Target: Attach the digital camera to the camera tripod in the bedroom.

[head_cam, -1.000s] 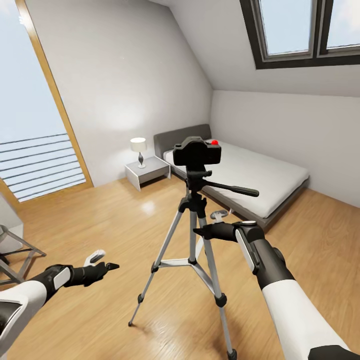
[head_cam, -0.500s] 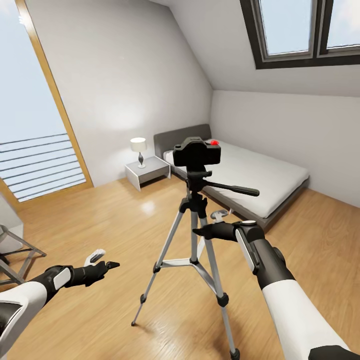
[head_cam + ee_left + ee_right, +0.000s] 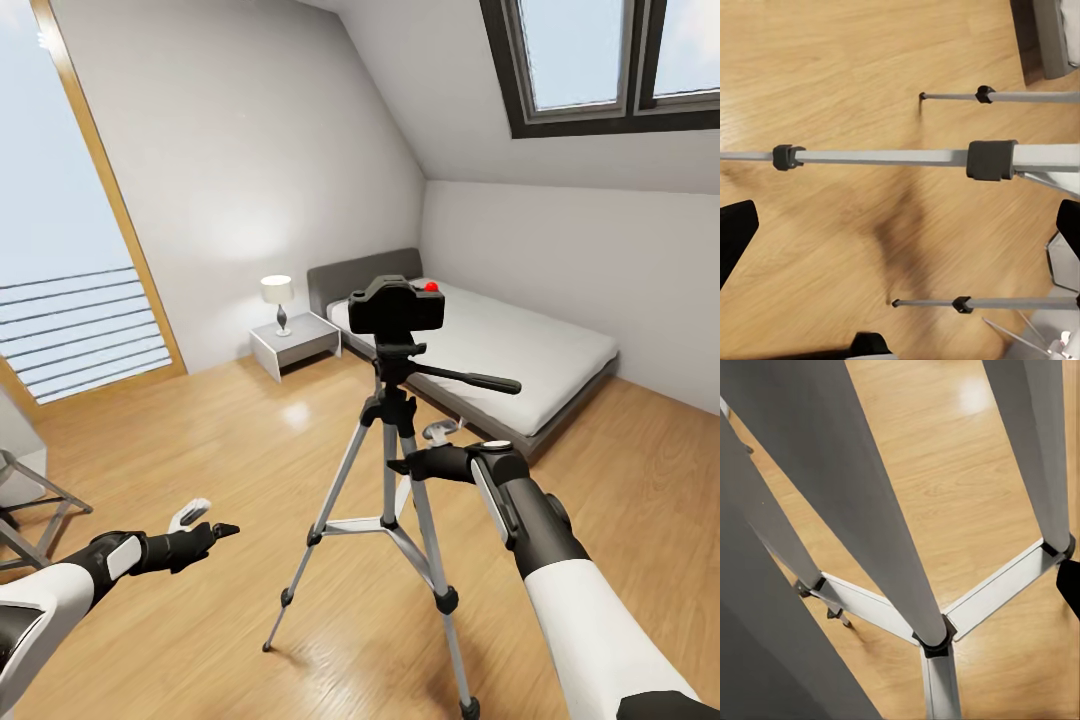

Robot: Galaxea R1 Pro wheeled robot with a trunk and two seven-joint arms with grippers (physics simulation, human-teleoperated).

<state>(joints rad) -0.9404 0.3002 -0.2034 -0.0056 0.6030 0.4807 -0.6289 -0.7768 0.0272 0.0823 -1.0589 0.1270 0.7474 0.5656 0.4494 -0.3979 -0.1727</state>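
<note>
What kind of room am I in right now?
Most likely an attic bedroom: a low grey bed stands against the far wall, a nightstand with a lamp sits beside it, and a skylight is set in the sloped ceiling.

Lamp (image 3: pixel 277 298) on nightstand (image 3: pixel 295 345); stool (image 3: pixel 30 505)

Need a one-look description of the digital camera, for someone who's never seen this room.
Find the grey low bed under the skylight; in front of it stands the silver-legged camera tripod. The digital camera sits on its top: a small black box with a round red button, above the black pan head and its long handle.
</note>
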